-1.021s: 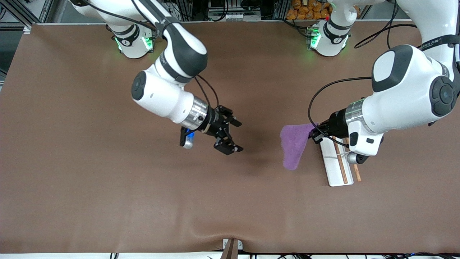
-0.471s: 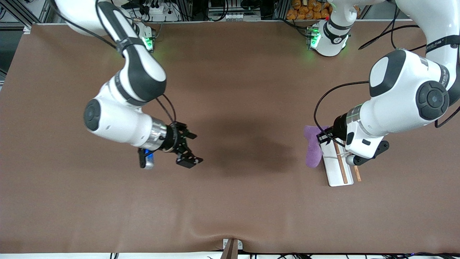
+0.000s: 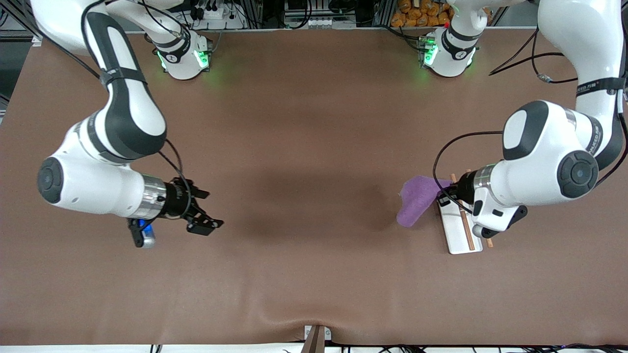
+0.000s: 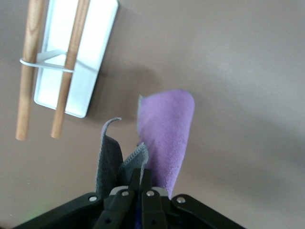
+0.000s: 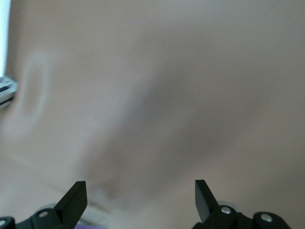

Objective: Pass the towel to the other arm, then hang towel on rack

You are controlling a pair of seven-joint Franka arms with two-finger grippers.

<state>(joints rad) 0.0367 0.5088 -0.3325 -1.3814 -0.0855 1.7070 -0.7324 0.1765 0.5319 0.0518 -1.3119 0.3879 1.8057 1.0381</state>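
Brown mat-covered table (image 3: 314,122), metal framing and cables (image 3: 314,14) along its robot-side edge, soft central shadow

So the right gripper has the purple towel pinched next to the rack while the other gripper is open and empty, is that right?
Not quite: the left gripper pinches the towel beside the rack, as the left wrist view shows. The right gripper is open and empty.

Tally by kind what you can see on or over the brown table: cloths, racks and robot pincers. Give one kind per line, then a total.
Cloths: 1, the purple towel, held by the left pincer beside the rack.
Racks: 1, the rack with a white base and wooden rods.
Pincers: 2, the left one and the open, empty right pincer.
Total: 4
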